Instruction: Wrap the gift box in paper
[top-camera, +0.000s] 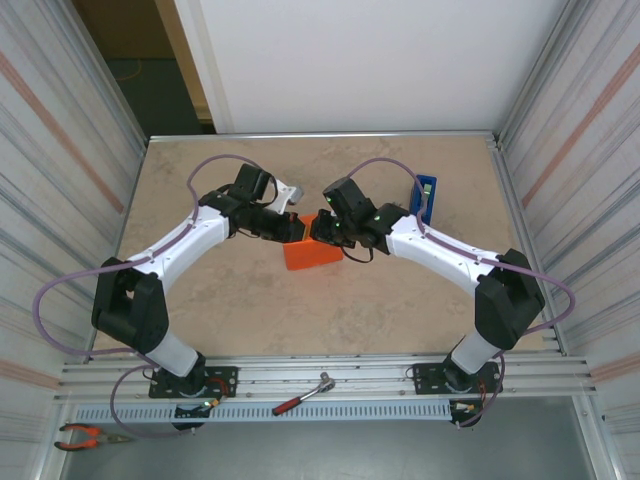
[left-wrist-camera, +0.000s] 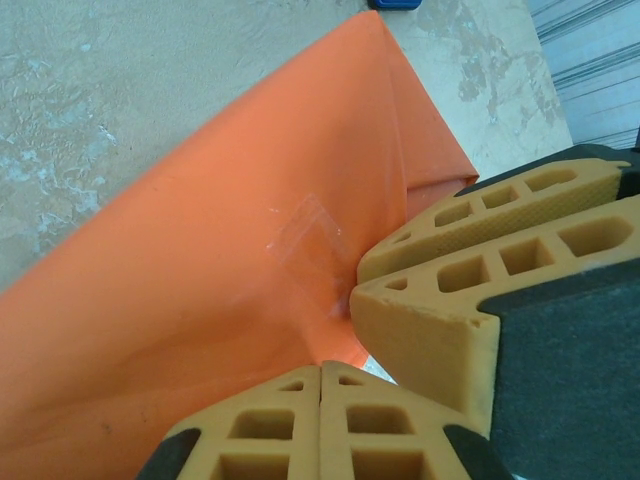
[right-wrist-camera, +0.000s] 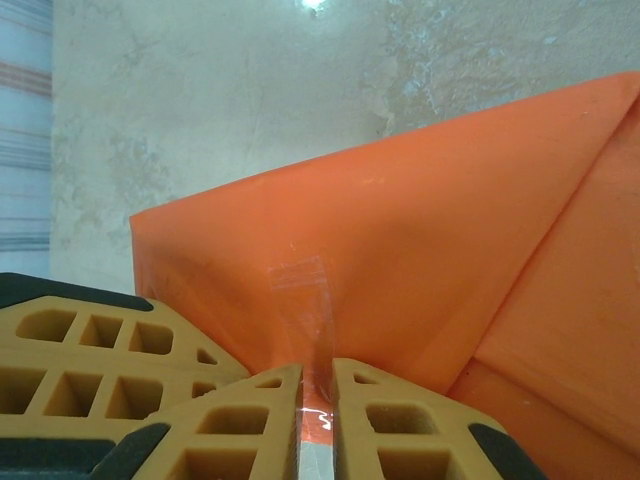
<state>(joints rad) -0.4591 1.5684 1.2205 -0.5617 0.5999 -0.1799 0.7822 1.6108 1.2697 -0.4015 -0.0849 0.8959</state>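
The orange paper (top-camera: 313, 254) is folded into a parcel at the table's middle, and the gift box is hidden inside it. My left gripper (top-camera: 297, 229) is near the middle of the parcel's top. In the left wrist view the left gripper (left-wrist-camera: 322, 372) is shut, its tips against the paper (left-wrist-camera: 200, 260). My right gripper (top-camera: 323, 230) faces it from the right. In the right wrist view the right gripper (right-wrist-camera: 316, 385) is slightly open around a clear tape strip (right-wrist-camera: 322, 330). The strip's upper end is stuck to the paper (right-wrist-camera: 400, 230).
A blue tape dispenser (top-camera: 425, 197) stands at the back right, behind the right arm. A red-handled ratchet (top-camera: 303, 395) and pliers (top-camera: 85, 435) lie on the rail at the near edge. Corrugated walls close in both sides.
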